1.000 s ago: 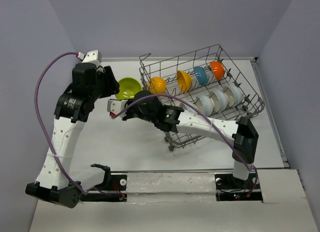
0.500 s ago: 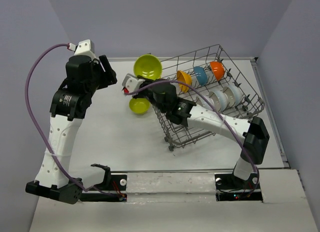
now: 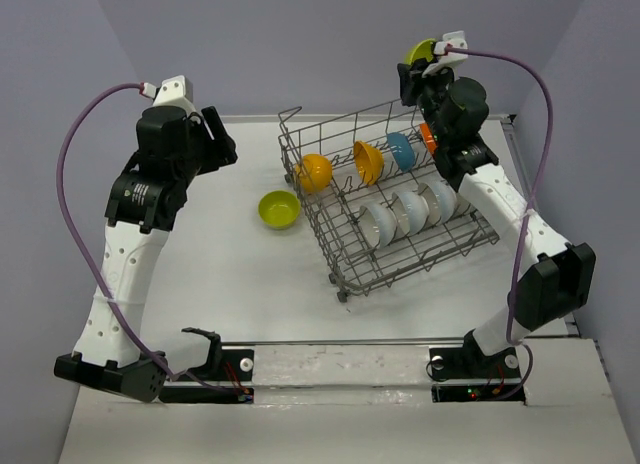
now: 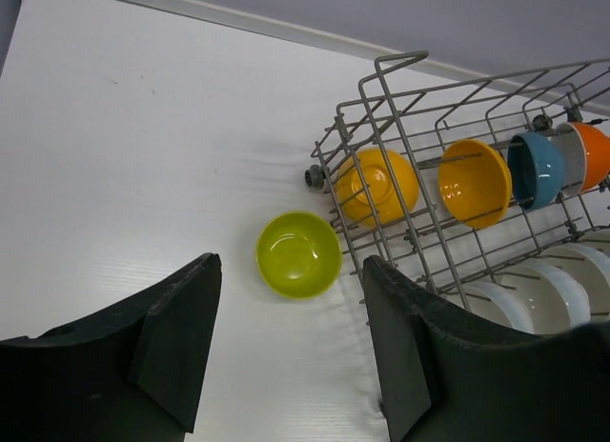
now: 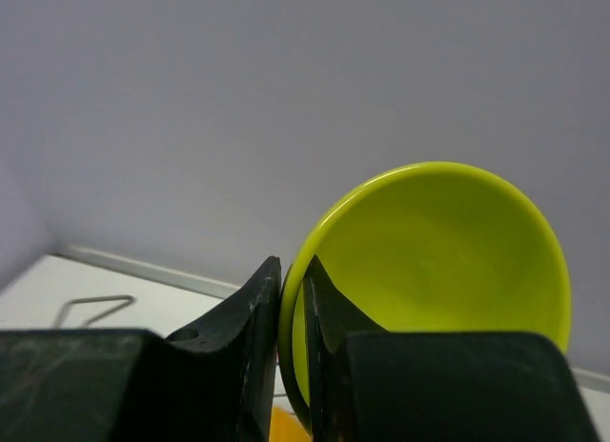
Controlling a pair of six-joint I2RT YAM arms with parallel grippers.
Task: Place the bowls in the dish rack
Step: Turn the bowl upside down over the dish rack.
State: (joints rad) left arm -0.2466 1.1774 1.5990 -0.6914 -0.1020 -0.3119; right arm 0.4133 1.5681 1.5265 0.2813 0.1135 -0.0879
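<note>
Motion has been mostly on the right. Our right gripper (image 5: 291, 271), which a second ago reached across the left end of the dish rack (image 3: 330, 249), has swung up over the rack's far right corner. Its jaws pinch the rim of a lime green bowl (image 5: 429, 261), carried high and on edge. Our left gripper (image 4: 291, 263) has drawn back left of the rack, jaws spread and empty. A smaller lime bowl (image 3: 279, 209) sits upright on the table just left of the rack. Yellow-orange (image 3: 314, 171), blue (image 3: 402, 150), orange (image 3: 428, 136) and white bowls (image 3: 378, 222) already stand racked. We judge the carried bowl is bound for the far row, leaving one bowl to load.
</note>
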